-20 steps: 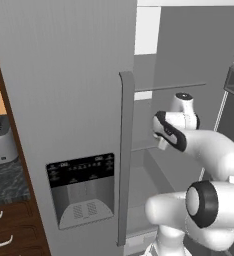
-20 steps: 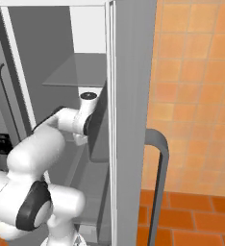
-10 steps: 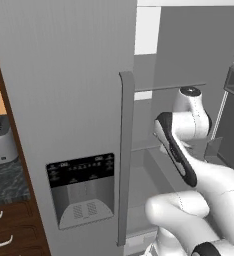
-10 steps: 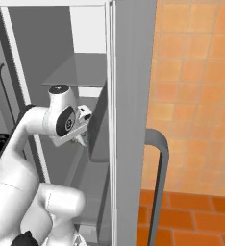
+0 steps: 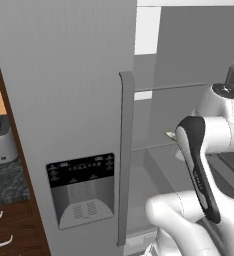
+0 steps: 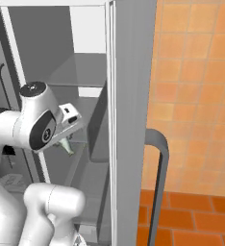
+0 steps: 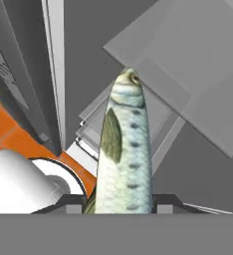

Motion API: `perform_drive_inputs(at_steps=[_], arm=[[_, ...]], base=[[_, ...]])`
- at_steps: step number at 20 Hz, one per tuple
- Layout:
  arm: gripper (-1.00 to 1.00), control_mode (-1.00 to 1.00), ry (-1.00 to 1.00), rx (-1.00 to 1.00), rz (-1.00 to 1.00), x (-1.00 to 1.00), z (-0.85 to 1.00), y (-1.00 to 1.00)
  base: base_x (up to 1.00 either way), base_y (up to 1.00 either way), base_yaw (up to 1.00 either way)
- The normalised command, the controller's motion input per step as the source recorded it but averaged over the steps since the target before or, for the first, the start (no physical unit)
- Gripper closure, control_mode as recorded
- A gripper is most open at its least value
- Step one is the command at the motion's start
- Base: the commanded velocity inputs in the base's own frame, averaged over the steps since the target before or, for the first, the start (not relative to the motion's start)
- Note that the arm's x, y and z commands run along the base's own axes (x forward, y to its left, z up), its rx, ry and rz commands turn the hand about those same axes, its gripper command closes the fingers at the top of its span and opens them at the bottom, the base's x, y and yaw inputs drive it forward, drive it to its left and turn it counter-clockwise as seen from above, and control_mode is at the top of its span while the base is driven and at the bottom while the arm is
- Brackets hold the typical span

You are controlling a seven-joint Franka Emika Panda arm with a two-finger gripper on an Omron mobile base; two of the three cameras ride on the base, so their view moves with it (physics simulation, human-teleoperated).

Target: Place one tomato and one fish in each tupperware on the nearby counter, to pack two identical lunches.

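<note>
Where the arm reaches into the open fridge, the gripper is clenched on a fish. Hand view: the fish stands out lengthwise from between the jaws, silvery with a dark back fin and spots, its far end toward the grey shelves of the fridge interior. Orange floor tile shows at the left edge of that view.

Right base view: the gripper hangs just under the white wrist, the fish a small pale-green sliver poking down from it, held in the air in front of the shelf edge and apart from the shelf surface. Right of the fridge wall, orange tiled wall and a dark curved handle.

Left base view: the arm's forearm blocks most of the hand; a pale tip of the fish shows at its left edge. The closed fridge door carries a dispenser panel. At the far left edge, a toaster sits on the black counter above wood drawers.
</note>
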Motion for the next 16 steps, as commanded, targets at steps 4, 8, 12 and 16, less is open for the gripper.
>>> perform_drive_inputs(at_steps=[4,8,12,16], arm=[[1.00,-1.00,-0.23,0.00,0.00,-0.35,0.67,0.18],[1.00,-1.00,-0.21,0.00,0.00,-0.56,0.62,0.19],[1.00,1.00,-0.03,0.00,0.00,-0.17,0.05,0.07],[1.00,1.00,0.00,0.00,0.00,0.00,0.00,0.00]], base=[[0.00,0.00,0.00],[0.00,0.00,0.00],[-0.68,0.23,0.00],[-1.00,0.70,0.03]])
